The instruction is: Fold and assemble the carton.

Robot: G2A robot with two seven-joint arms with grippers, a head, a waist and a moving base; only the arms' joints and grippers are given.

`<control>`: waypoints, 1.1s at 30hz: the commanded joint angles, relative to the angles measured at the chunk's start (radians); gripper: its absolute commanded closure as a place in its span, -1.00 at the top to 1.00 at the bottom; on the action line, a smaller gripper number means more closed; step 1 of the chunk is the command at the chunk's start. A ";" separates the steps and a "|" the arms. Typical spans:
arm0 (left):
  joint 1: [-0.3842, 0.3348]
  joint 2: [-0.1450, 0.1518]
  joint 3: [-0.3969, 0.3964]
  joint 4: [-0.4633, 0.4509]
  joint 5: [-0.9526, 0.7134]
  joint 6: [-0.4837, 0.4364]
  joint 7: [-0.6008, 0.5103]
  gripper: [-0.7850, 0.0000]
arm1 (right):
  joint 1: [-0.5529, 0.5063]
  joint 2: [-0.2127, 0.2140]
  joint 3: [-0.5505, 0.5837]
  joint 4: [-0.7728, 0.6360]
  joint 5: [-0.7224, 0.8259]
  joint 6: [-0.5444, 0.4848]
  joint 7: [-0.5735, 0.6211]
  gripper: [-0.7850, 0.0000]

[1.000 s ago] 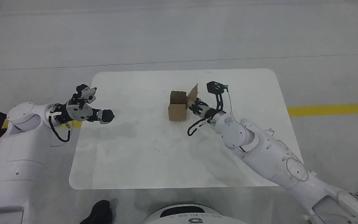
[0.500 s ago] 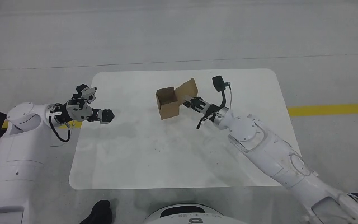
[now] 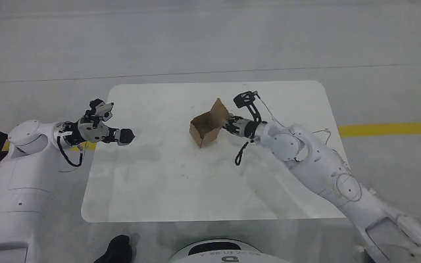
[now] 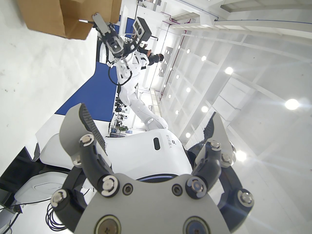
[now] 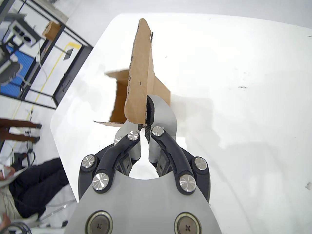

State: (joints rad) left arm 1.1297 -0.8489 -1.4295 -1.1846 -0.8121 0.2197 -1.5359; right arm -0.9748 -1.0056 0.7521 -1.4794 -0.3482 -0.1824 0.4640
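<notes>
White table [image 3: 197, 191], rounded corners, carries the work. Brown cardboard carton [image 3: 204, 131] sits near the table's middle, a little toward the far edge, with its mouth open and the hollow inside showing. It stands skewed to the table's edges; whether its base lies flat I cannot tell. The right arm comes in across the table from the robot's right. Right claw [image 5: 143, 115] is clenched on the lower edge of one open flap [image 5: 140, 74], a pad on each face of the board. The carton body lies straight beyond the fingertips, on the side toward the robot's left. The flap stands on edge, and its long axis runs away from the claw, nearly in line with the fingers. The left claw [image 3: 127, 136] hangs over the table's left margin, released with its jaws spread wide and nothing between them, well apart from the carton. The right arm is the nearer one, already in contact. Judgement: assembly is at an early stage, flaps unfolded. The next move likely is opening the right claw to let go of the pinched flap, leaving it standing open.
</notes>
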 commanded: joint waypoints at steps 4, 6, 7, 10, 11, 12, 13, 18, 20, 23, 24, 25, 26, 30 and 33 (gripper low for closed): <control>0.000 0.000 0.000 0.000 0.000 0.000 0.000 1.00 | 0.048 -0.008 0.012 0.088 0.042 -0.149 0.080 -1.00; 0.000 0.000 0.000 0.000 0.000 0.000 0.000 1.00 | 0.068 -0.012 0.015 0.104 0.040 -0.168 0.100 -1.00; 0.000 0.000 0.000 0.000 0.000 0.000 0.000 1.00 | 0.080 -0.014 0.015 0.109 0.022 -0.156 0.107 -1.00; 0.000 0.000 0.000 0.000 0.000 0.000 0.000 1.00 | 0.095 -0.019 0.023 0.102 -0.002 -0.156 0.092 0.40; 0.000 0.000 0.000 0.000 0.000 0.000 0.000 1.00 | 0.097 -0.019 0.032 0.099 -0.013 -0.155 0.078 1.00; 0.000 0.000 0.000 0.000 0.000 0.000 0.000 1.00 | 0.095 -0.017 0.045 0.096 -0.035 -0.133 0.051 1.00; 0.000 0.000 0.000 0.000 0.000 0.000 0.000 1.00 | 0.087 -0.017 0.058 0.086 -0.051 -0.095 0.016 1.00; -0.031 0.002 0.032 -0.076 0.185 -0.074 0.147 1.00 | -0.042 -0.007 0.127 -0.028 -0.084 0.022 -0.219 1.00; -0.063 -0.002 0.059 -0.101 0.236 -0.086 0.179 1.00 | -0.119 0.000 0.149 -0.077 -0.112 0.038 -0.304 1.00; -0.126 -0.010 0.120 -0.130 0.330 -0.106 0.220 1.00 | -0.211 0.010 0.187 -0.127 -0.141 0.075 -0.376 1.00; -0.150 -0.014 0.144 -0.134 0.377 -0.126 0.244 1.00 | -0.238 0.013 0.199 -0.145 -0.151 0.084 -0.393 1.00; -0.175 -0.019 0.172 -0.135 0.429 -0.148 0.271 1.00 | -0.265 0.016 0.213 -0.162 -0.162 0.092 -0.412 1.00; -0.200 -0.024 0.203 -0.132 0.485 -0.171 0.299 1.00 | -0.291 0.020 0.229 -0.176 -0.175 0.101 -0.434 1.00; -0.302 -0.058 0.339 -0.086 0.655 -0.239 0.409 1.00 | -0.395 0.034 0.309 -0.224 -0.194 0.122 -0.515 1.00; -0.375 -0.094 0.438 -0.032 0.708 -0.273 0.486 1.00 | -0.463 0.043 0.375 -0.242 -0.183 0.115 -0.549 1.00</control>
State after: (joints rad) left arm 0.7737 -0.9333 -1.0239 -1.2315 -0.1173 -0.0442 -1.0750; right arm -1.4221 -0.9644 1.1111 -1.7186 -0.5340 -0.0664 -0.0801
